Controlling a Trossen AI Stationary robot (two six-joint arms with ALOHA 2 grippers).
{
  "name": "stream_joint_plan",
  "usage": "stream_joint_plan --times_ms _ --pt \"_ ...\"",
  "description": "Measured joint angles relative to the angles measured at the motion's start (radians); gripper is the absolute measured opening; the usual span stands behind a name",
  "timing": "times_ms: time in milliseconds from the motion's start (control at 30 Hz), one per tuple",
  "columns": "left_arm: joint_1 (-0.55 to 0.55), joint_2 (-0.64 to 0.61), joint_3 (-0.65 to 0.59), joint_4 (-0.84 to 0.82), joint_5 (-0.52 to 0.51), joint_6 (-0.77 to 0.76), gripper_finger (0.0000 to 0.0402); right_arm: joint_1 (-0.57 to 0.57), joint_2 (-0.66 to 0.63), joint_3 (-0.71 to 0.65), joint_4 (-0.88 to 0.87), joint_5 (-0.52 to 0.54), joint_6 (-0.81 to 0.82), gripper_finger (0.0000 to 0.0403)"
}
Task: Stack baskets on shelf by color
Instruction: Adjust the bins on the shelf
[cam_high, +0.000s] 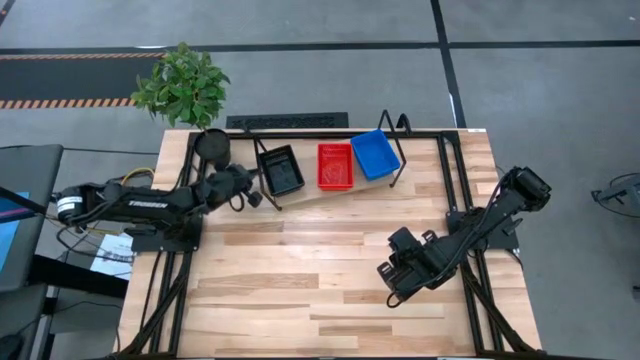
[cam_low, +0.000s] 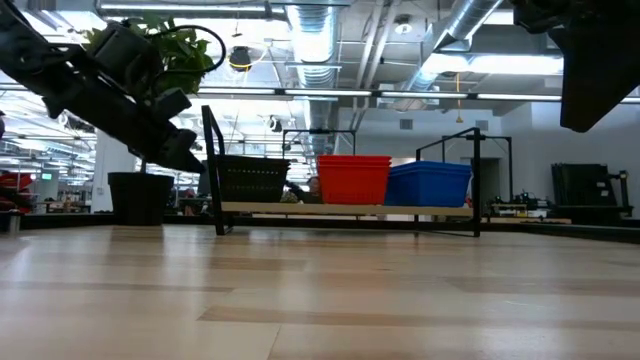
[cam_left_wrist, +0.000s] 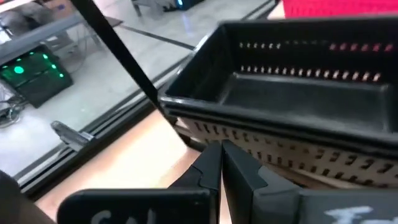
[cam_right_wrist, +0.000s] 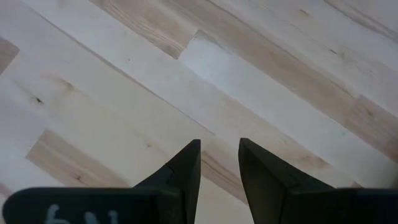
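White lettering reading "TROSSEN" runs along the left arm (cam_high: 135, 200) in the high view. Both wrist views show partial white characters on the gripper bodies, too cropped to read.

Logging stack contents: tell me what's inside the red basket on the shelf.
From above, the red basket shows only its own red floor; whether more baskets are nested beneath isn't visible.

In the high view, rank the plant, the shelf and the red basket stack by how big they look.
1. Shelf, widest, spanning all three basket stacks.
2. Plant, its foliage clearly smaller than the shelf. It may stand taller and nearer the camera, so it may look bigger than it is.
3. Red basket stack, smallest.
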Motion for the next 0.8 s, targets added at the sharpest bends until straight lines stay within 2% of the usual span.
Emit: stream_joint_plan --times_ms 300,400,467,700,800 --pt "0.115 0.055 0.000 0.089 0.076 0.051 0.0000 0.001 0.000 0.000 0.000 0.000 0.000 0.0134" --pt "0.141 0.090 0.000 0.127 0.134 0.055 0.0000 0.001 0.000 0.000 0.000 0.000 0.000 0.0134" --pt "0.150 0.118 0.000 0.143 0.169 0.055 0.0000 0.001 0.000 0.000 0.000 0.000 0.000 0.0134" --pt "0.157 0.209 0.001 0.272 0.177 0.066 0.0000 0.001 0.000 0.000 0.000 0.000 0.000 0.0134" --pt "0.157 0.245 0.002 0.331 0.221 0.065 0.0000 0.001 0.000 0.000 0.005 0.000 0.000 0.0134"
